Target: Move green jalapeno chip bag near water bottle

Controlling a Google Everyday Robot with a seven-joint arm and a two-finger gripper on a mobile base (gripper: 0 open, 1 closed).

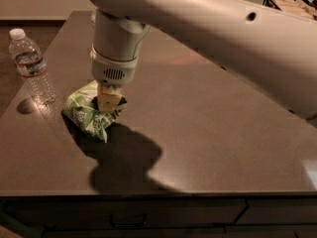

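Note:
The green jalapeno chip bag [85,113] is a crumpled light-green foil bag at the left of the dark table. My gripper [109,102] comes down from the big white arm and is shut on the bag's top right part, with a yellowish finger [107,99] showing against the foil. The bag hangs just above or at the table surface; I cannot tell which. The water bottle [32,67], clear and ribbed with a white cap and reddish band, stands upright at the table's left edge, a short gap to the left of the bag.
The dark brown table [208,133] has a front edge with drawers below. My white arm [208,24] spans the upper right and hides the table's back. A basket-like object [290,1] sits at the far top right.

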